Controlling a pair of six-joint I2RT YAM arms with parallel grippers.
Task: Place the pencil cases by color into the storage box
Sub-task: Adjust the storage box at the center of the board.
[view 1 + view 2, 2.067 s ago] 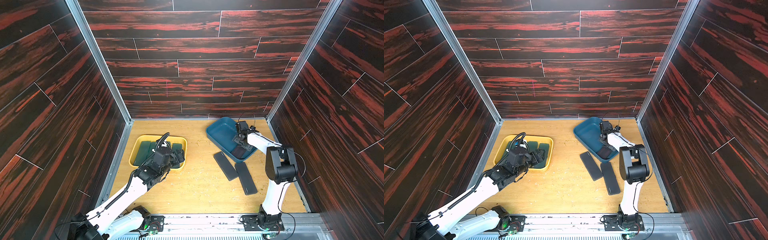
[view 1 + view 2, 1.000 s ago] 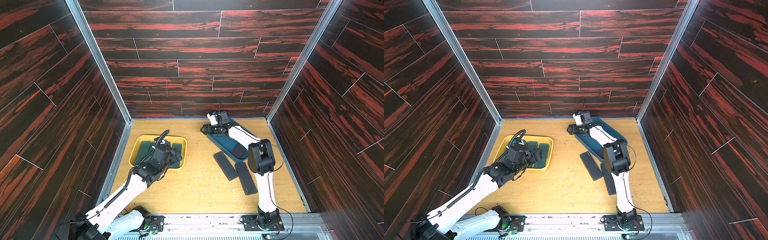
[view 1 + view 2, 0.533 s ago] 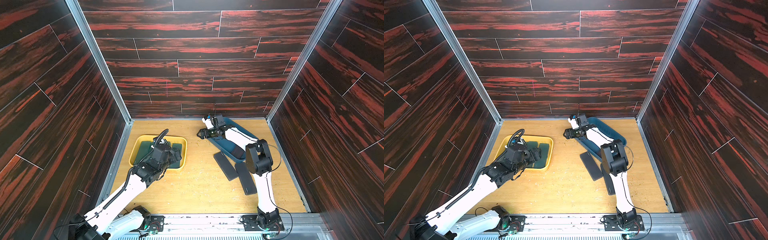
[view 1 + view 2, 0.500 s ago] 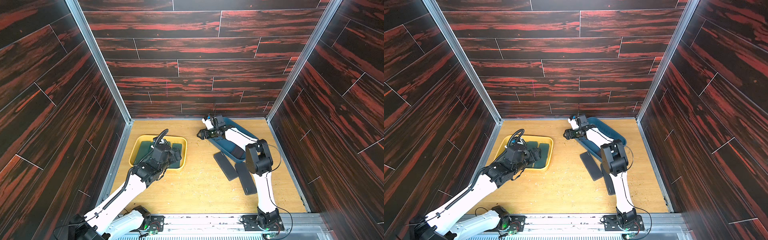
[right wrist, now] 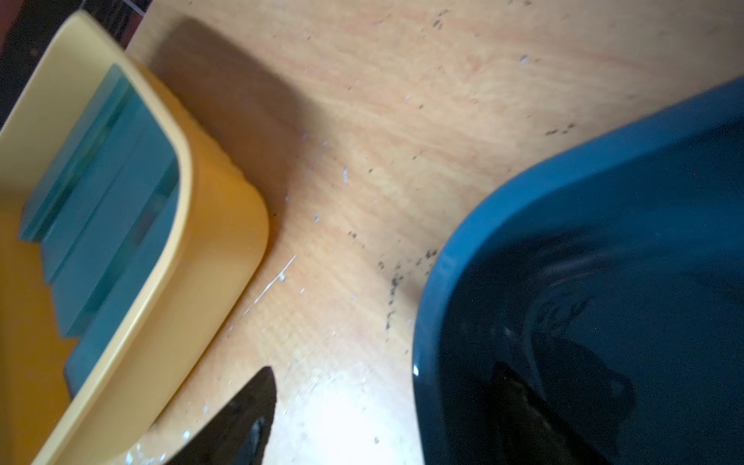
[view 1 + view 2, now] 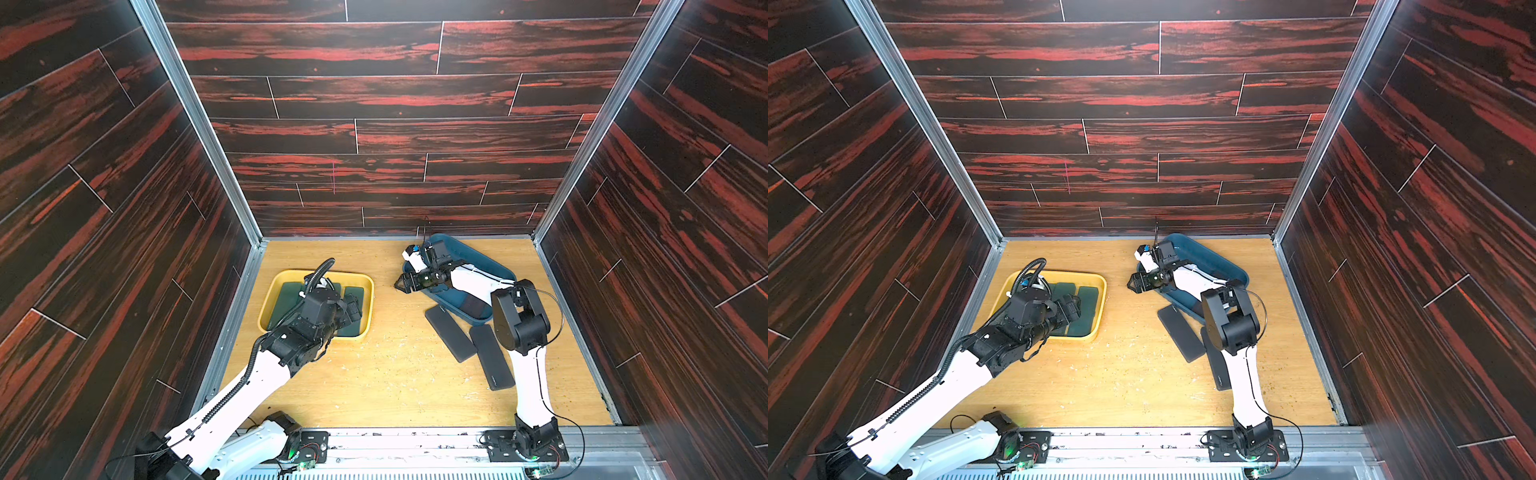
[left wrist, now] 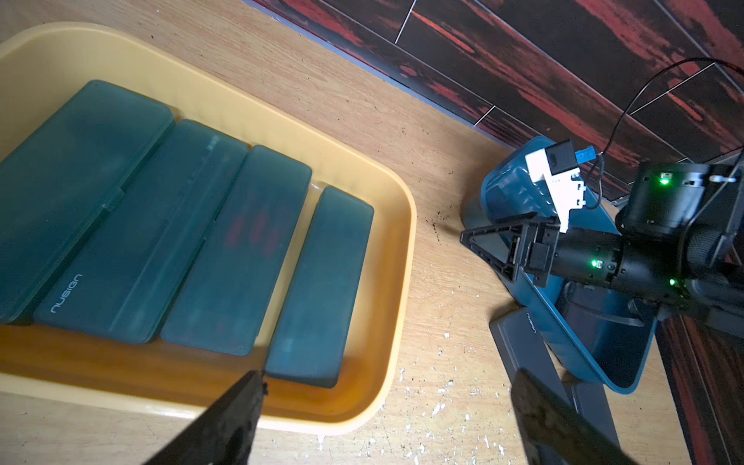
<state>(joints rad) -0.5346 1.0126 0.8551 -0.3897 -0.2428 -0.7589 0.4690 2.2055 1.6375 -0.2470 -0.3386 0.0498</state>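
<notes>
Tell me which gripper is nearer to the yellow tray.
Left. The left gripper hangs over the yellow tray itself; the right gripper is at the blue bin's rim, with bare table between it and the tray.

The left claw (image 7: 388, 382) hangs wide open on an outstretched arm; the right claw (image 6: 402, 285), jaws parted, points toward it, elbow raised.

In both top views the left arm (image 6: 266, 374) covers much of the green pencil cases (image 6: 286, 299) in the yellow tray (image 6: 353, 276), hiding their number. In a top view the right arm (image 6: 1225, 320) hides part of a black pencil case (image 6: 1214, 370) on the desk (image 6: 1121, 374). In the left wrist view the outermost green case (image 7: 60, 181) runs off the edge. The right wrist view is blurred; dark shapes inside the blue box (image 5: 531, 185) cannot be told apart
</notes>
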